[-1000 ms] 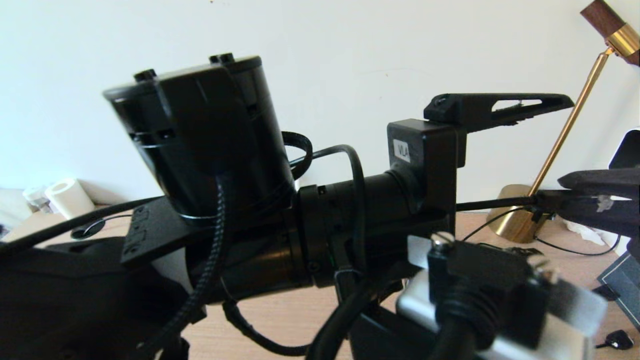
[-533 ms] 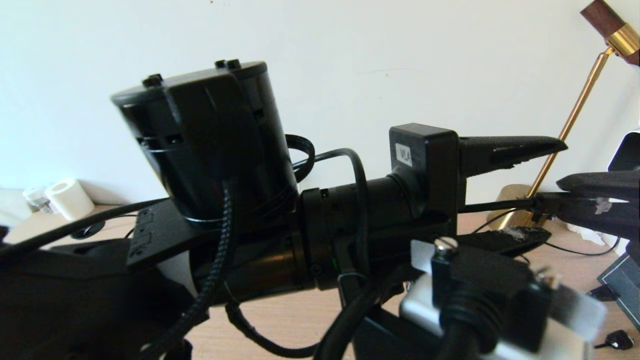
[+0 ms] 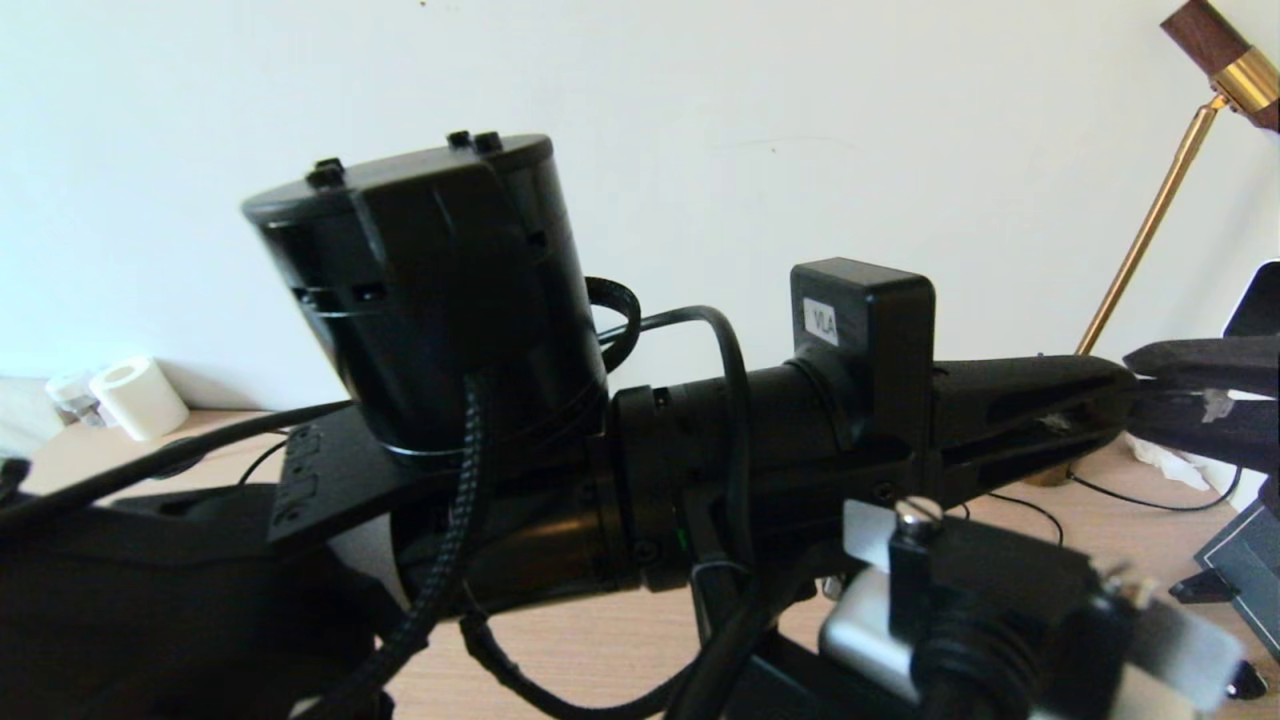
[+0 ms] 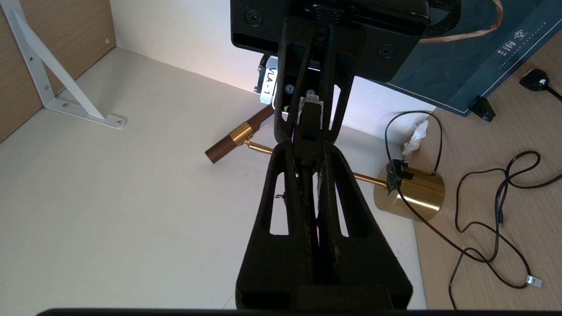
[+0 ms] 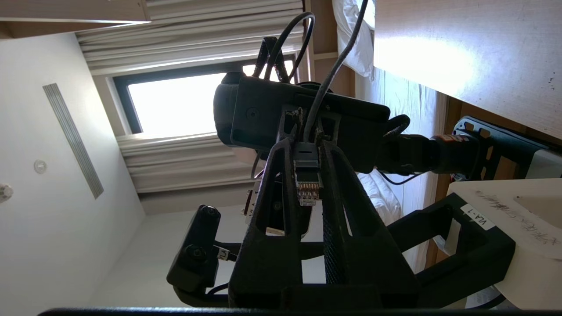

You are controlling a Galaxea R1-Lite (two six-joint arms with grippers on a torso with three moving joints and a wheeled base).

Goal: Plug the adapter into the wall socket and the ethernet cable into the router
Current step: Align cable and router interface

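Cable handover, tip to tip
Left gripper (image 4: 312,175) fingers just closed on the ethernet cable (image 5: 306,175); right gripper (image 5: 307,153) clamps its connector, so regrasp looks underway

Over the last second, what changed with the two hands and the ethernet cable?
The left hand closed from wide open to shut on the ethernet cable, just behind the connector that the right hand grips. The right hand stayed shut on that connector and did not move. The brass lamp and desk stayed as they were.
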